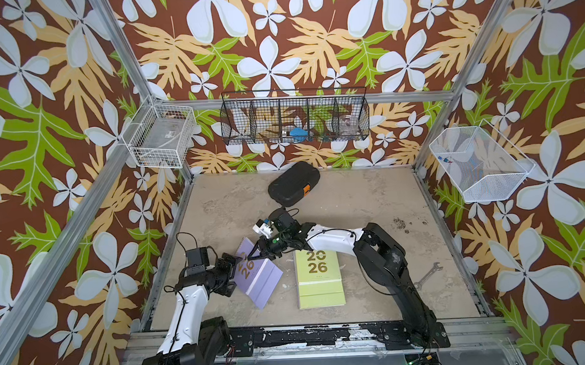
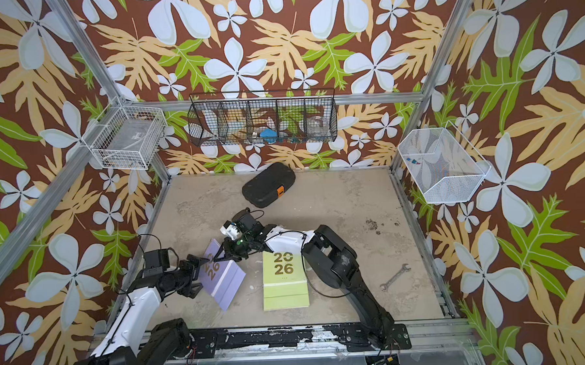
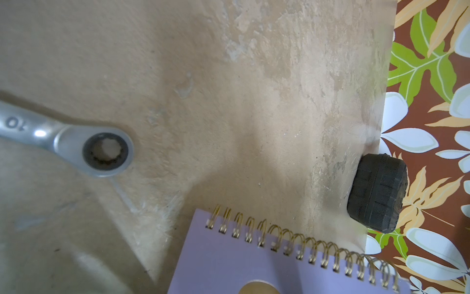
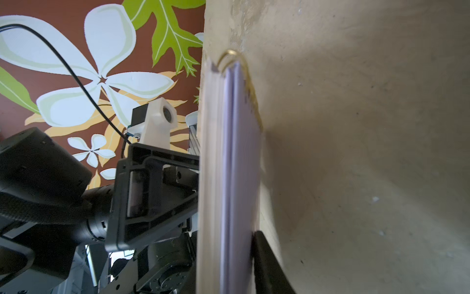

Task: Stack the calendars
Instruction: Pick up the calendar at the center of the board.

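A lilac calendar with a gold 2026 cover lies askew at the table's front left, its spiral end raised. My right gripper is shut on its spiral corner. In the right wrist view the calendar shows edge-on, with one black finger pressed against its underside and the other finger hidden. My left gripper stands open at the calendar's left edge. The left wrist view shows the spiral edge. A lime green calendar lies flat to the right of the lilac one.
A black rounded case with an orange tab sits at the back centre, also in the left wrist view. A wrench lies at the right. Wire baskets hang on the walls. The right arm reaches over the green calendar's top.
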Motion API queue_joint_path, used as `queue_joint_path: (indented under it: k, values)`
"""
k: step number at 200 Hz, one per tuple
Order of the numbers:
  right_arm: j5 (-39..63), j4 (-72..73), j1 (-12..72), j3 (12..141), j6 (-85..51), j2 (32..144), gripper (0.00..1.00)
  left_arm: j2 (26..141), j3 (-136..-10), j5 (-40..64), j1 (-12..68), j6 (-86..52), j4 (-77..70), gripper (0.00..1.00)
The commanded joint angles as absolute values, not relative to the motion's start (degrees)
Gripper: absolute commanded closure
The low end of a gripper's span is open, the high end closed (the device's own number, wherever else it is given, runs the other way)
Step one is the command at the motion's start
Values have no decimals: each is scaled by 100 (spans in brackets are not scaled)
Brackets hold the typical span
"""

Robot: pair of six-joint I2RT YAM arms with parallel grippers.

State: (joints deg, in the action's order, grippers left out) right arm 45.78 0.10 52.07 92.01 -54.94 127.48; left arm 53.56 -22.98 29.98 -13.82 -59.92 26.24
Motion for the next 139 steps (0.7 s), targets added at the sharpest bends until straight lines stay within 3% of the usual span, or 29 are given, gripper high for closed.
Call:
queue_joint_path:
  k: [1, 60, 139]
  values:
    - [4237, -313, 5221, 9263, -5044, 12632, 78, 5326, -2347, 3199, -1391, -6056, 2602, 8]
    - [3772, -97, 5130, 8829, -5060, 12055, 91, 5126, -2419, 3319, -1389, -6030, 2597, 8]
    - [3004, 428, 4431, 7025, -5538, 9902, 95, 4799, -3118, 3647, -1368, -5444, 2692, 8]
